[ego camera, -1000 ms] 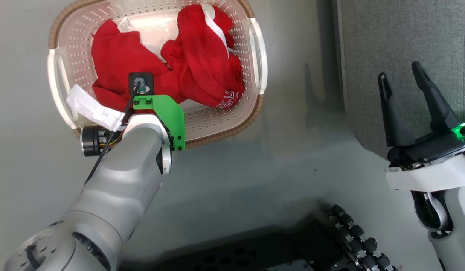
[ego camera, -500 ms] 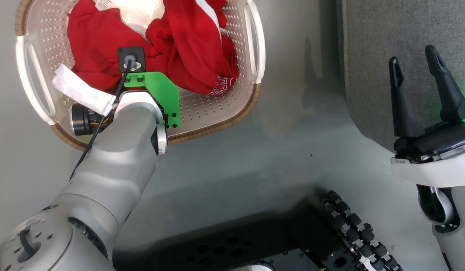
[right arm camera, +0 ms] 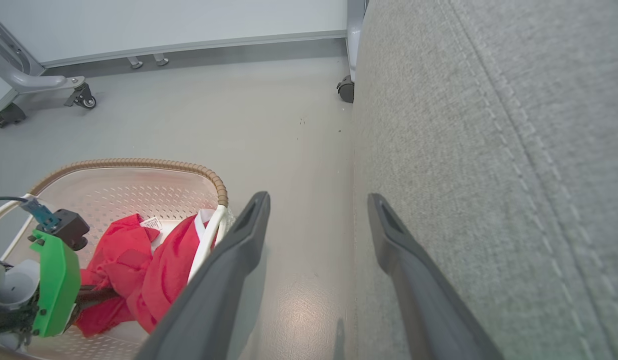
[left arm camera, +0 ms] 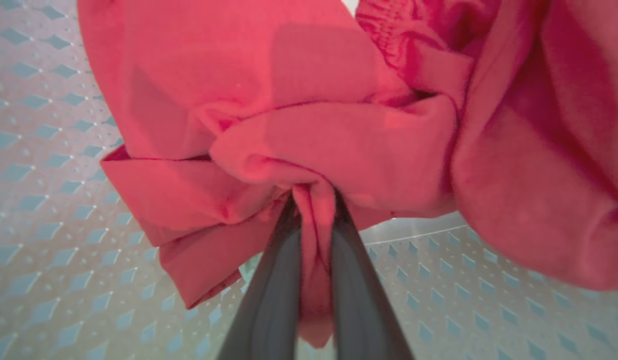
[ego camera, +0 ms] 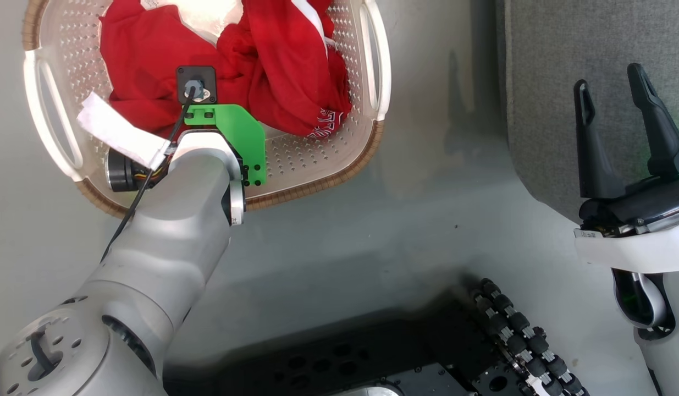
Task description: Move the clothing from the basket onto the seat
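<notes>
— What's at the left?
— The basket [ego camera: 372,159] on the floor [ego camera: 427,220], with the clothing [ego camera: 284,82] heaped inside. The left gripper [left arm camera: 315,210] pinches a red fold, jaws pressed together; which garment, I can't quite tell.
— And rightward?
— The right gripper [ego camera: 608,77] hangs spread wide at the edge of the seat [ego camera: 564,44], well apart from the basket.

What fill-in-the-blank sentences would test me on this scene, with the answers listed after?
The left gripper is ____ on a fold of the bright red soft fabric clothing.
The cream-white perforated plastic basket holds the clothing, while the large grey fabric-upholstered seat is on the robot's ____ side.
The right gripper stands ____, holding nothing.
Missing words: shut, right, open.
</notes>
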You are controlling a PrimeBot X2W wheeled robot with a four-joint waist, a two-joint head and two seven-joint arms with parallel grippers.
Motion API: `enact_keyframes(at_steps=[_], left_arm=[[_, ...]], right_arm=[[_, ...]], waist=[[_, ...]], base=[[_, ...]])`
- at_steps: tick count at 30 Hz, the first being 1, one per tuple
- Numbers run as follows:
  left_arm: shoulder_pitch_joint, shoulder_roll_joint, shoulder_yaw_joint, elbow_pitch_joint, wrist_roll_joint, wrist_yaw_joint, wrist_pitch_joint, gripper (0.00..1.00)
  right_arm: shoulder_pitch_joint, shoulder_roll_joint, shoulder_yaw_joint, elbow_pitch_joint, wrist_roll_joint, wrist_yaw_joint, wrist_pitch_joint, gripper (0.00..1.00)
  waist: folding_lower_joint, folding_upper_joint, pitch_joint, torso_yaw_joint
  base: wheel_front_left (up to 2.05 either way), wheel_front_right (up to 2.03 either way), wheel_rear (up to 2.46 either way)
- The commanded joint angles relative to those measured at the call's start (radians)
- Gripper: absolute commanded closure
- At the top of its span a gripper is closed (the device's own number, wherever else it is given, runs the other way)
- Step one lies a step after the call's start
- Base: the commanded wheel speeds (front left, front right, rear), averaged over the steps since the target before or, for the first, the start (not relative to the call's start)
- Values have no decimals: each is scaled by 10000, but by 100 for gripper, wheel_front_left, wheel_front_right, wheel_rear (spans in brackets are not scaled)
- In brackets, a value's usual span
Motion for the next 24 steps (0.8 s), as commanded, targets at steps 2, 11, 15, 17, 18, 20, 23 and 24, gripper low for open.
enact_keyframes(at_steps=[2, 11, 15, 17, 18, 20, 23, 24], left_arm=[[100, 60, -36, 71, -148, -96, -157, 100], [1022, 61, -14, 104, -606, -509, -1121, 100], [1519, 59, -11, 205, -759, -748, -1712, 100], [1767, 59, -12, 262, -782, -911, -1976, 100], [1848, 57, -19, 291, -795, -975, -2086, 100], [2047, 56, -34, 337, -771, -1093, -2318, 100], [2308, 56, 67, 426, -721, -1329, -2595, 100], [2356, 56, 115, 448, -670, -1404, -2631, 100]], right_arm=[[-258, 72, 64, 271, 70, 90, 50, 0], [23, 88, 176, 451, -133, 49, 35, 0], [225, 99, 309, 605, -226, 49, 35, 0], [314, 140, 361, 688, -274, 49, 35, 0], [353, 150, 401, 708, -284, 49, 35, 0], [474, 168, 508, 802, -342, 49, 35, 0], [641, 263, 663, 962, -426, 49, 35, 0], [709, 291, 700, 1001, -443, 49, 35, 0]], waist=[[0, 0, -287, 20], [0, 0, -1910, 207], [0, 0, -2825, 363], [0, 0, -3298, 450], [0, 0, -3485, 480], [0, 0, -3935, 544], [0, 0, -4613, 631], [0, 0, -4789, 648]], base=[[0, 0, 0], [0, 0, 0], [0, 0, 0], [0, 0, 0], [0, 0, 0], [0, 0, 0], [0, 0, 0], [0, 0, 0]])
